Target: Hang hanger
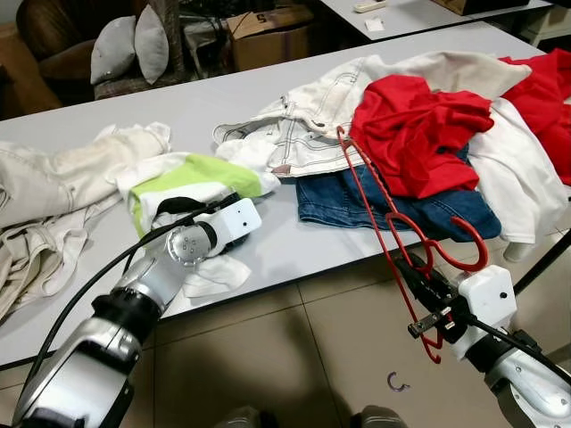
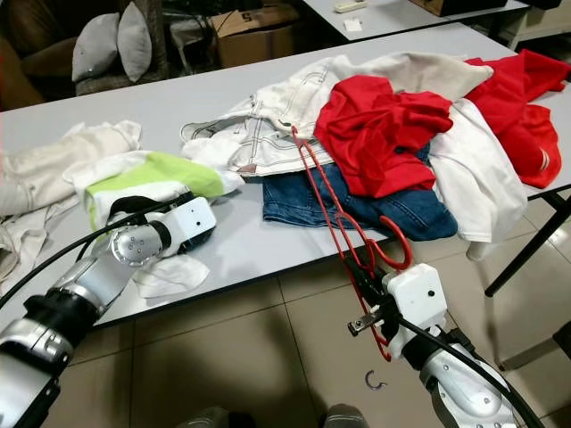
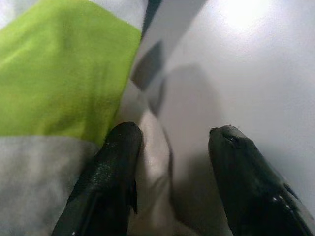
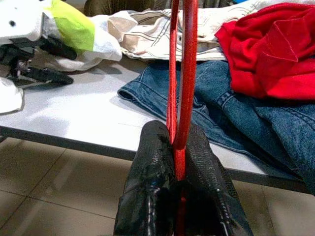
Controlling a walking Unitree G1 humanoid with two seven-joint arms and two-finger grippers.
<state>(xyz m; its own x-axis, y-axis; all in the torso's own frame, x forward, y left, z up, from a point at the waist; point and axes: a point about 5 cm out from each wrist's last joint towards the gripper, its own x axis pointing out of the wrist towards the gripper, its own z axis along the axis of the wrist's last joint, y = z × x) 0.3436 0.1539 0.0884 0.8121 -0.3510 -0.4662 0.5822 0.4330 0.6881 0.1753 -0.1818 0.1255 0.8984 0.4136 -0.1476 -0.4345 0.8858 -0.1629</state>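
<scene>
- On the bench, a clothes pile lies at the right, more garments at the left.
- The hanger leans from the pile over the bench's front edge.
- Behind the bench stands a box.

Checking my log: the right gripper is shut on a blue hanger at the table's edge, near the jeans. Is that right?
Not quite: the hanger is red, as the right wrist view shows. The right gripper is indeed shut on it at the table edge, near the jeans.

A lived-in room: long grey table heaped with clothes, tiled floor, armchair.
</scene>
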